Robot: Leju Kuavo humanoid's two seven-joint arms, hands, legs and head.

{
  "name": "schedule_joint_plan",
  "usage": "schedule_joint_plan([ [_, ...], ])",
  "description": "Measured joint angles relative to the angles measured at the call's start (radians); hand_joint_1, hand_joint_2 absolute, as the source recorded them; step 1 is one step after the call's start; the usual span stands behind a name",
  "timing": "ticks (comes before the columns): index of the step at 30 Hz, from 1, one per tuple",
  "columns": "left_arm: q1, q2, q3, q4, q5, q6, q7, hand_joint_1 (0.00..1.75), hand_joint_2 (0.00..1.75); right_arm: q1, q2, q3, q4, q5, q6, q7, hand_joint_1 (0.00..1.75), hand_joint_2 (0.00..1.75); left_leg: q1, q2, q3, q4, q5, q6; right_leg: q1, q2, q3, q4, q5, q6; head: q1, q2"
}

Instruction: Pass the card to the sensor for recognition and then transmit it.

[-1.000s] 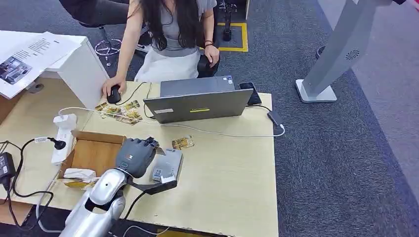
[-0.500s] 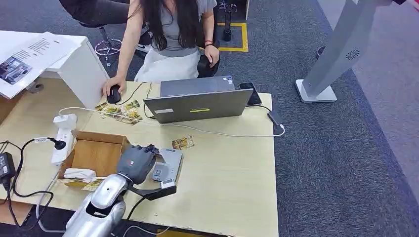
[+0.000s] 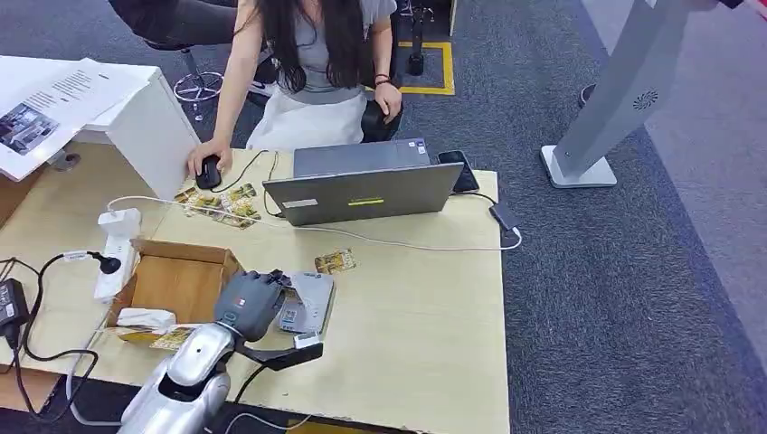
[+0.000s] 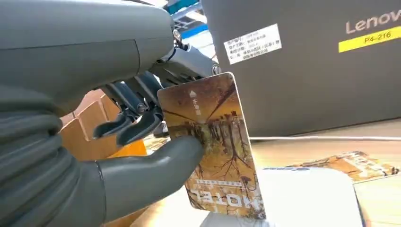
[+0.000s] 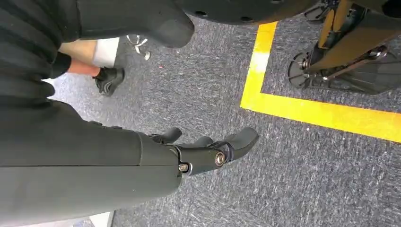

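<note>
While the left hand point(image 3: 249, 303) sits lower left of centre in the head view, it pinches the card point(image 4: 213, 146) between thumb and fingers, card upright just over the white sensor point(image 3: 312, 298) on the desk point(image 3: 425, 307). Box point(image 3: 176, 280) lies just left of the hand; laptop point(image 3: 362, 194) above it, mid-frame, a person point(image 3: 317, 63) behind. Right hand point(image 5: 208, 151) hangs over grey carpet point(image 5: 293, 189), fingers loosely extended, holding nothing.
</note>
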Motion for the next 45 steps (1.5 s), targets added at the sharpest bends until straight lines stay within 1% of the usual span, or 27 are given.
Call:
schedule_joint_plan([
  [5,-0.002,0.0,0.005,0.003,0.001,0.024,-0.003,1.75,1.75,0.0,0.0,0.01,0.0,0.0,-0.003,0.002,0.0,1.75,0.0,0.0,0.0,0.0,0.0,0.0,0.0,0.0,0.0,0.0,0.0,0.0,0.0,0.0],
  [8,-0.027,0.005,0.029,0.008,0.009,0.065,-0.003,1.75,1.75,-0.001,0.0,0.015,0.0,0.0,-0.003,0.003,0.0,1.75,0.0,0.0,0.0,0.0,0.0,0.0,0.0,0.0,0.0,0.0,0.0,0.0,0.0,0.0],
  [10,-0.057,0.016,0.056,0.008,0.029,0.094,-0.01,1.75,1.75,-0.001,0.0,0.019,0.0,0.002,-0.001,0.002,0.0,1.75,0.0,0.0,0.0,0.0,0.001,0.0,0.0,0.0,0.0,0.0,0.001,0.0,0.0,0.0],
  [13,-0.101,0.045,0.104,-0.001,0.075,0.129,-0.039,1.75,1.75,-0.001,0.0,0.026,0.0,0.003,-0.003,-0.001,0.0,1.75,0.0,0.0,0.0,0.0,0.001,-0.001,0.0,0.0,0.0,0.001,0.001,-0.001,0.0,0.0],
  [16,-0.133,0.079,0.154,-0.035,0.123,0.155,-0.048,1.75,1.75,-0.001,0.0,0.033,0.0,0.0,-0.006,-0.006,0.0,1.75,0.001,0.0,0.0,0.0,0.002,-0.001,0.001,0.0,0.0,0.001,0.001,-0.001,0.0,0.0],
  [18,-0.159,0.109,0.205,-0.065,0.164,0.174,-0.048,1.75,1.75,-0.002,-0.001,0.037,0.001,-0.003,-0.008,-0.008,0.0,1.75,0.001,0.001,0.0,0.0,0.002,-0.001,0.001,0.001,0.0,0.001,0.001,-0.001,0.0,0.0],
  [20,-0.187,0.135,0.255,-0.083,0.193,0.175,-0.057,1.75,1.75,-0.001,-0.001,0.038,0.001,-0.006,-0.011,-0.008,0.0,1.75,0.001,0.0,0.0,0.0,0.002,-0.001,0.001,0.001,0.0,0.001,0.001,-0.001,0.0,0.0],
  [26,-0.218,0.19,0.337,-0.097,0.198,0.188,-0.055,1.75,1.75,-0.005,-0.002,0.047,0.002,-0.009,-0.015,-0.012,0.0,1.75,0.001,0.001,0.0,0.0,0.002,-0.001,0.001,0.001,0.0,0.001,0.001,-0.001,0.0,0.0],
  [28,-0.246,0.216,0.366,-0.082,0.182,0.197,-0.052,1.75,1.75,-0.006,-0.003,0.052,0.002,-0.01,-0.016,-0.012,0.0,1.75,0.001,0.001,0.0,0.0,0.002,-0.001,0.001,0.001,0.0,0.001,0.001,-0.001,0.0,0.0],
  [31,-0.297,0.248,0.406,-0.027,0.138,0.211,-0.047,1.75,1.75,-0.007,-0.004,0.062,0.002,-0.014,-0.015,-0.014,0.0,1.75,0.001,0.001,0.0,0.0,0.002,-0.001,0.001,0.001,0.0,0.001,0.001,-0.001,0.0,0.0],
  [33,-0.325,0.261,0.418,0.016,0.121,0.221,-0.048,1.75,1.75,-0.009,-0.005,0.065,0.002,-0.015,-0.01,-0.017,0.0,1.75,0.001,0.001,0.0,0.0,0.003,-0.001,0.001,0.001,0.0,0.001,0.001,-0.002,0.0,0.0],
  [39,-0.355,0.269,0.426,0.077,0.112,0.233,-0.051,1.75,1.75,-0.012,-0.01,0.074,0.002,-0.017,-0.002,-0.021,0.0,1.75,0.001,0.001,0.0,0.0,0.003,-0.001,0.001,0.001,0.0,0.001,0.002,-0.002,0.0,0.0],
  [45,-0.365,0.274,0.426,0.1,0.101,0.235,-0.05,1.75,1.75,-0.013,-0.01,0.082,0.002,-0.018,-0.001,-0.026,0.0,1.75,0.001,0.001,0.0,0.0,0.003,-0.001,0.001,0.001,-0.001,0.001,0.002,-0.002,0.0,0.0],
])
